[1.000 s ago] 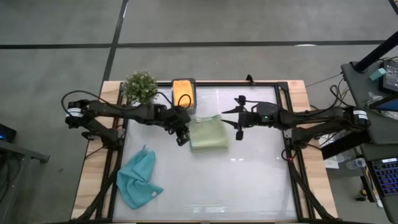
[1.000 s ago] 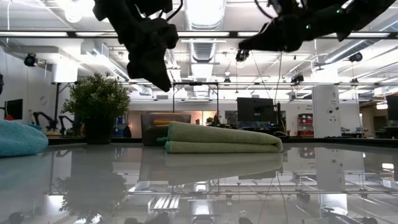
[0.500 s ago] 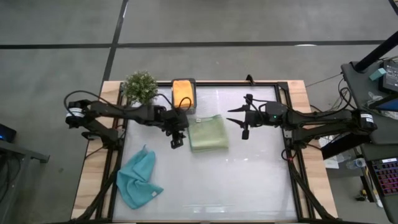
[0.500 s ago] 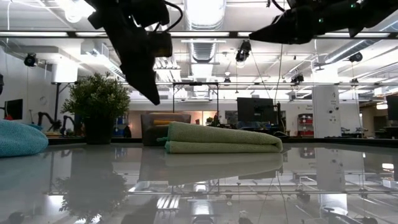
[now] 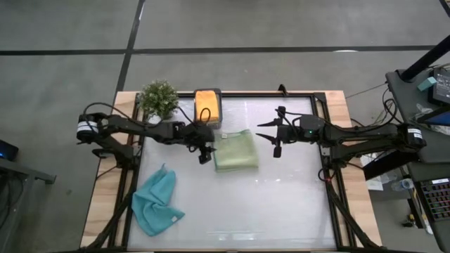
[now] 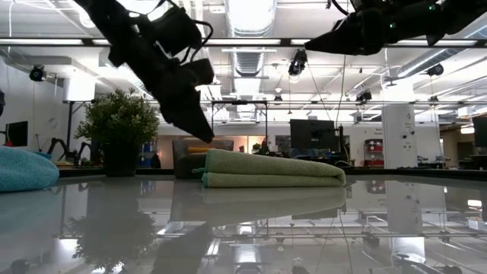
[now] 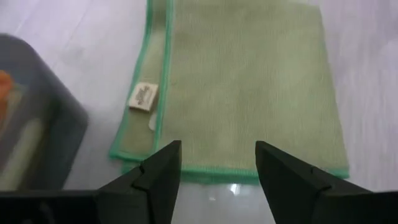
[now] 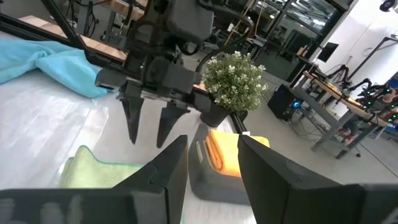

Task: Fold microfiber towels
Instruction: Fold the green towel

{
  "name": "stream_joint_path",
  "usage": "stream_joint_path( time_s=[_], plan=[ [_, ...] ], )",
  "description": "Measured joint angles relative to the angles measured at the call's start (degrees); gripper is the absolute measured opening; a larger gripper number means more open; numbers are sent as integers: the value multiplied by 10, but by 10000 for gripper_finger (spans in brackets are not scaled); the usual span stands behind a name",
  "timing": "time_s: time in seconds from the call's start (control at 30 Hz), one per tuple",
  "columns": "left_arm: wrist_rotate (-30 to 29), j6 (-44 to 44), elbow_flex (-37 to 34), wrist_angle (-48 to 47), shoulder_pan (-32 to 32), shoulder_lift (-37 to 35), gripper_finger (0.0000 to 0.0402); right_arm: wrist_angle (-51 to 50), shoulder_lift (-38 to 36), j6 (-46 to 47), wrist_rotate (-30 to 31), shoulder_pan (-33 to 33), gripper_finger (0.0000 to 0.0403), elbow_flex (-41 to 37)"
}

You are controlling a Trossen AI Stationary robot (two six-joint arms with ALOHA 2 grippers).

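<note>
A sage green towel (image 5: pixel 235 150) lies folded flat on the glossy white table (image 5: pixel 281 204); it also shows in the left wrist view (image 7: pixel 242 81). My left gripper (image 5: pixel 204 156) hangs open, tipped down, just off the towel's left edge (image 7: pixel 217 169), touching nothing. My right gripper (image 5: pixel 276 140) waits open above the table, right of the towel, with nothing between its fingers (image 8: pixel 211 163). A light blue towel (image 5: pixel 156 202) lies crumpled near the front left. An orange towel (image 5: pixel 206 102) lies in the dark grey box (image 5: pixel 208 123).
A small potted plant (image 5: pixel 159 98) stands at the far left corner beside the grey box. Black frame rails (image 5: pixel 325 140) run along the table's sides. Bare tabletop lies in front of and to the right of the green towel.
My left gripper has backed a little toward the table's left edge, then tipped and come down toward the green towel's left edge. My right gripper has drawn off toward the right edge and risen slightly. The green towel's far right corner still juts out slightly.
</note>
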Motion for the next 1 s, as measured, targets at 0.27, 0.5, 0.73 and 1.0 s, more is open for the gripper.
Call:
stream_joint_path(
  time_s=[0.27, 0.5, 0.73, 1.0],
  plan=[
    [-39, -1, -12, 56, 0, 59, 189, 0, 1, 0, 0, -2, 132, 0],
    [-74, 0, -12, 68, 3, 83, 189, -5, 2, 2, 1, -12, 132, 0],
    [-75, -1, -12, 87, 4, 101, 189, -5, 5, 1, 0, -15, 132, -2],
    [-74, -1, -5, 102, 4, 134, 168, -4, 9, 0, 0, -15, 132, -2]
  ],
)
